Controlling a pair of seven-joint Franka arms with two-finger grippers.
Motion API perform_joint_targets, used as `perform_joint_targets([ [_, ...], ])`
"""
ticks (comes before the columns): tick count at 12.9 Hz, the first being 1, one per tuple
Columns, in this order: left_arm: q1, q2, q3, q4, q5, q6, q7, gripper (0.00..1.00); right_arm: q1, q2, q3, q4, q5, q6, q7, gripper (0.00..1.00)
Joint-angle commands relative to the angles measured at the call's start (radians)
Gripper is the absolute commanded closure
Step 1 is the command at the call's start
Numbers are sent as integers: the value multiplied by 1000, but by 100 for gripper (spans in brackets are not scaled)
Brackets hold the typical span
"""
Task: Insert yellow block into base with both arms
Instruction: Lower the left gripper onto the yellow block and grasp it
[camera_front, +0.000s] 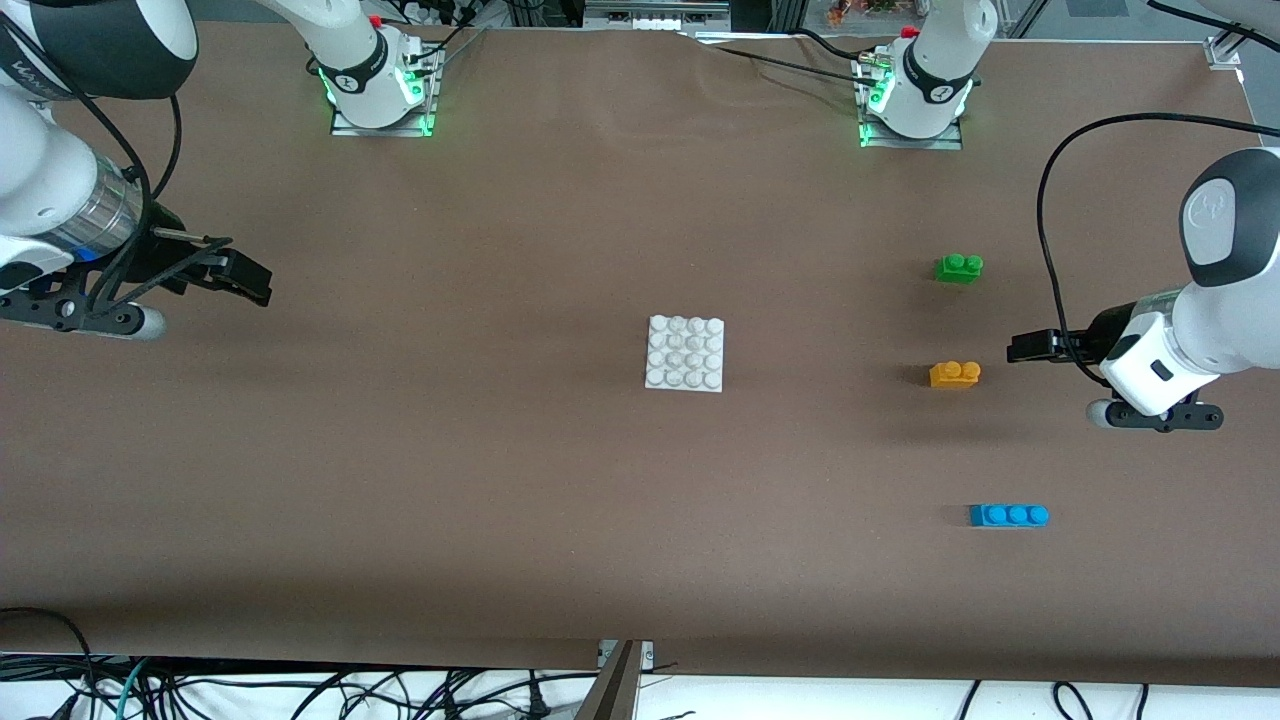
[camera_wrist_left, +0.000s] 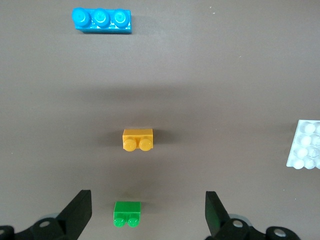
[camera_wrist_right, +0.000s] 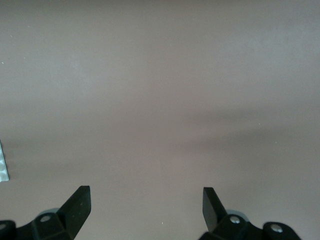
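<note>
The left gripper (camera_front: 1022, 347) hangs in the air with its fingers spread wide and nothing between them, at the left arm's end of the table. The yellow block (camera_front: 955, 374) lies on the brown table (camera_front: 500, 480) just in front of those fingertips, on the side toward the base (camera_front: 685, 352). In the left wrist view the block (camera_wrist_left: 137, 139) sits between the lines of the two fingers (camera_wrist_left: 80, 210), a little ahead of them. Its long axis, the line through its two studs, runs toward the two ends of the table, so it points back at the gripper.

The right gripper (camera_front: 240, 275) is also wide apart and empty, up over bare table at the right arm's end. It is well apart from the block, with the base between them. The left arm is clearly the nearer one, so the pick is most likely its job, while the right arm waits.

Two other bricks share the left arm's end. The green brick (camera_front: 959, 267) is farther from the front camera than the block, and the blue brick (camera_front: 1008, 515) is nearer. Both are well apart from it, so a descent on the block should not touch them.

The base lies flat near the middle of the table, studs up, with nothing on it. No container is in view.
</note>
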Motion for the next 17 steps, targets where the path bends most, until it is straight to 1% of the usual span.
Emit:
perform_joint_targets([
  [1, 3, 21, -6, -31, 17, 42, 16, 0, 2, -13, -2, 9, 8, -26, 13, 1],
  [4, 10, 16, -6, -95, 21, 132, 51, 0, 1, -16, 6, 9, 8, -22, 16, 1],
  [7, 12, 13, -6, -191, 70, 241, 83, 0, -16, -14, 16, 9, 8, -20, 11, 1],
  [8, 12, -1, -6, -237, 87, 288, 83, 0, -42, -14, 44, 9, 8, -23, 10, 1],
  [9, 10, -14, -6, -300, 109, 348, 83, 0, -94, -14, 91, 9, 8, -23, 10, 1],
  [10, 10, -21, -6, -355, 113, 408, 83, 0, -152, -14, 152, 9, 8, -23, 10, 1],
  [11, 10, -24, -6, -389, 114, 442, 83, 0, -203, -14, 200, 9, 8, -23, 10, 1],
  [12, 10, -24, -6, -409, 114, 457, 83, 0, -215, -16, 214, 9, 8, -23, 10, 1],
  [13, 10, -22, -6, -434, 114, 483, 83, 0, -216, -17, 214, 9, 8, -25, 11, 1],
  [15, 10, -21, -8, -512, 114, 584, 83, 0, -214, -17, 217, 9, 8, -25, 11, 1],
  [17, 10, -16, -8, -553, 114, 641, 83, 0, -214, -17, 217, 9, 8, -25, 11, 1],
])
